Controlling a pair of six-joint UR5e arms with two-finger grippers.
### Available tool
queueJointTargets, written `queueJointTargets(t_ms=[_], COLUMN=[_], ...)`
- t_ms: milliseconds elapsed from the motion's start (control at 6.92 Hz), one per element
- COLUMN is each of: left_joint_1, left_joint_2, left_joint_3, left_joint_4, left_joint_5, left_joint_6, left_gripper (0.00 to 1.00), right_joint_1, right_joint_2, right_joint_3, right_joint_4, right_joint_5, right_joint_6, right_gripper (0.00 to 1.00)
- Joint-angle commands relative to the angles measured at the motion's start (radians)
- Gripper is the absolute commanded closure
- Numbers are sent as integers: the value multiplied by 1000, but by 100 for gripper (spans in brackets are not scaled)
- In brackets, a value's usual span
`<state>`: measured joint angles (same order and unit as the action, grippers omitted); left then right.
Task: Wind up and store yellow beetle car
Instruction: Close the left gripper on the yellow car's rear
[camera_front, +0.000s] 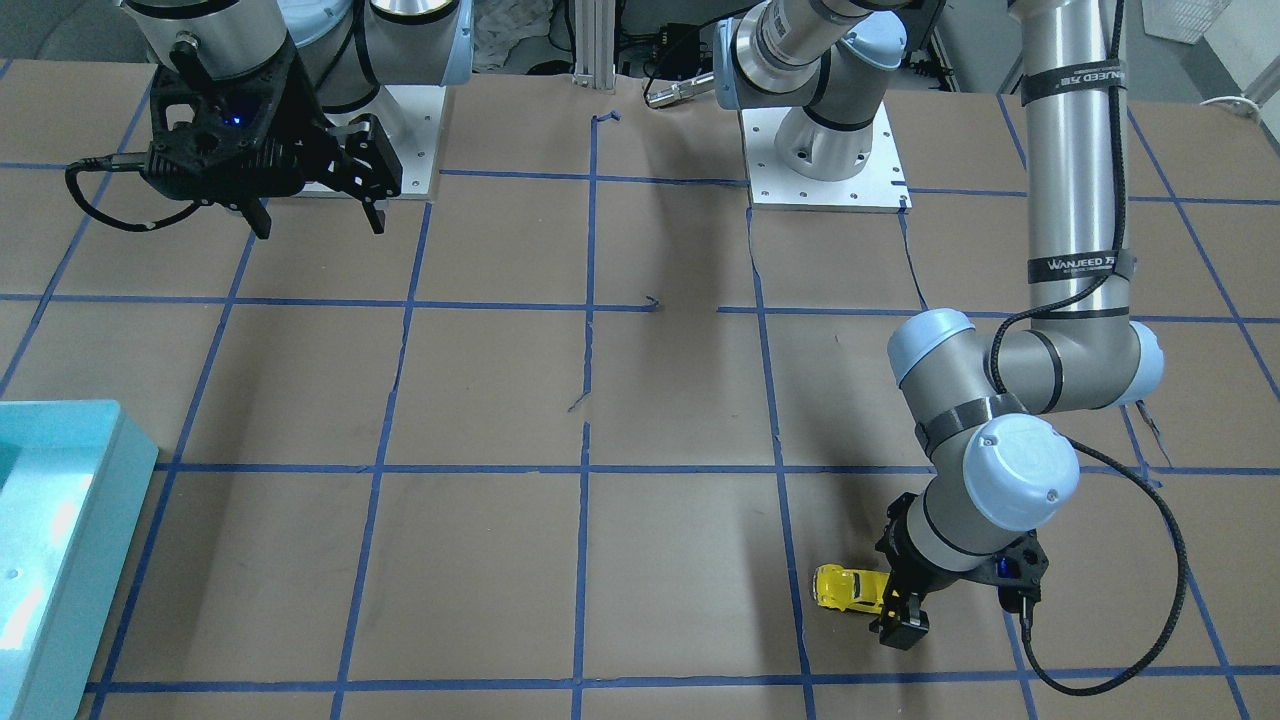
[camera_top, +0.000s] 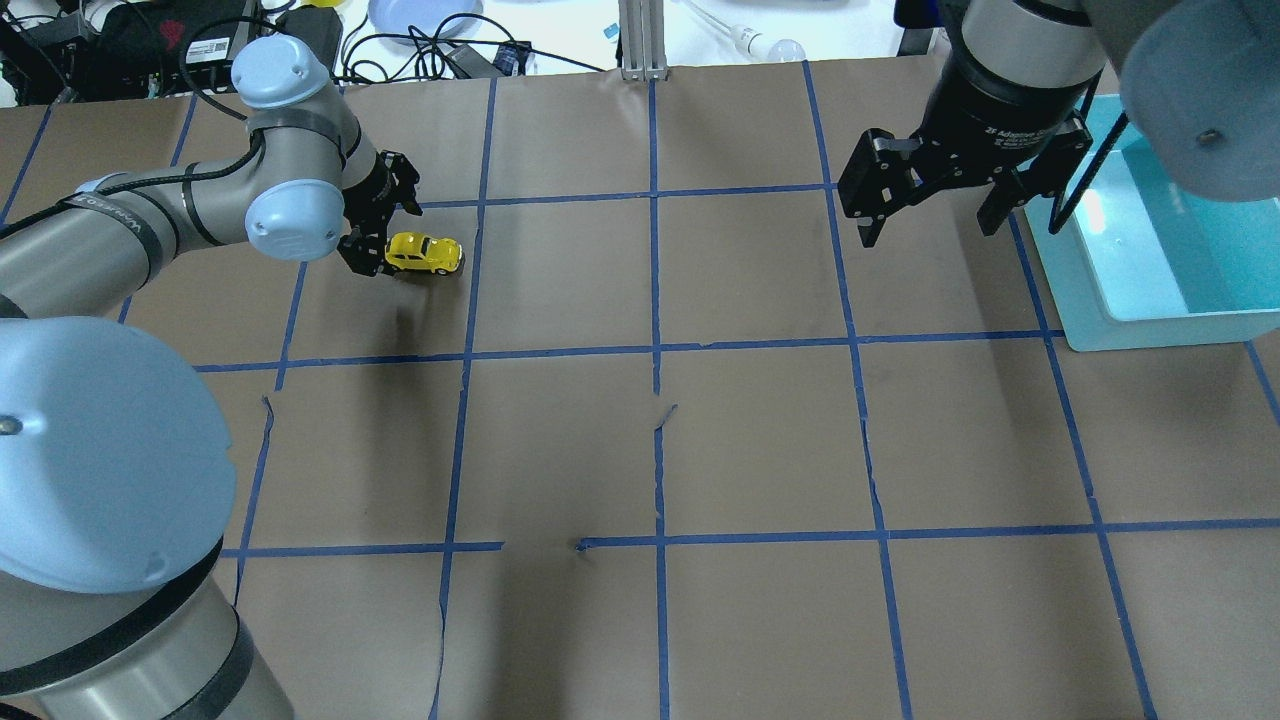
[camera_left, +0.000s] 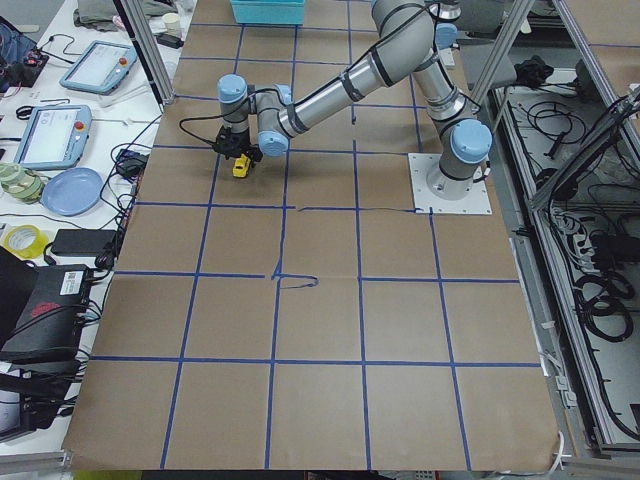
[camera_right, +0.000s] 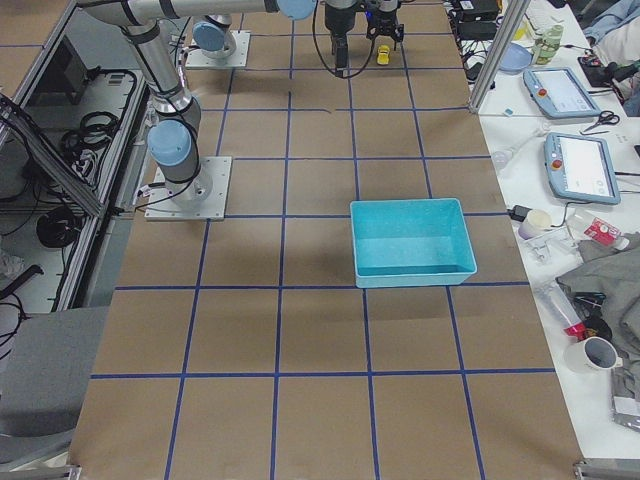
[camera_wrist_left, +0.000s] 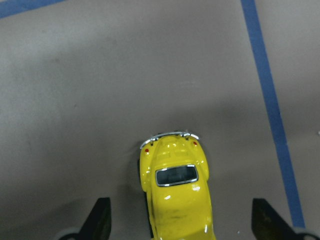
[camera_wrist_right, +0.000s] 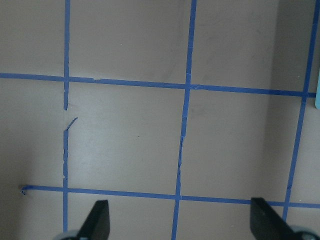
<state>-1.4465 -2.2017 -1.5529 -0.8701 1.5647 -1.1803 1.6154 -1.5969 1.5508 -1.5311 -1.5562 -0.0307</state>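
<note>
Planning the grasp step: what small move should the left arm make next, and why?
Probably shut the left end effector on the yellow beetle car: the car sits on the table between its open fingers, touching neither.

Pretty clearly a robotics lab, not somebody's garage. The big table (camera_left: 320, 330) is wrapped in brown paper with a blue tape grid (camera_top: 655, 300) marked across it. Two grey robot arms (camera_front: 1075, 150) are bolted onto metal base plates (camera_left: 449, 183). From the end on the robot's left, I've got teach pendants (camera_left: 52, 135) on a white side bench at 10 o'clock. Cable bundles (camera_left: 600, 290) are piled beside the table at 3 o'clock. There's an aluminium frame post (camera_top: 643, 40) at the far edge too, and tape rolls (camera_left: 22, 240) lying around at 9 o'clock.
</note>
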Motion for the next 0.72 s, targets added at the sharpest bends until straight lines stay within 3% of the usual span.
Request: queueJointTargets(t_ms=[0, 145, 289, 578], left_joint_1=[0, 0, 0, -2], left_joint_2=[-9, -6, 5, 22], left_joint_3=[2, 4, 13, 25], left_joint_4=[8, 10, 8, -6], left_joint_5=[-3, -70, -121, -117], left_joint_6=[-12, -12, -12, -33], left_gripper=[80, 100, 100, 100], right_joint_1=[1, 0, 1, 1], right_joint_2=[0, 0, 0, 0], right_joint_3=[0, 0, 0, 0], right_joint_4=[0, 2, 0, 0], right_joint_5=[-1, -1, 1, 1], right_joint_6=[-1, -2, 0, 0], right_gripper=[0, 0, 0, 0])
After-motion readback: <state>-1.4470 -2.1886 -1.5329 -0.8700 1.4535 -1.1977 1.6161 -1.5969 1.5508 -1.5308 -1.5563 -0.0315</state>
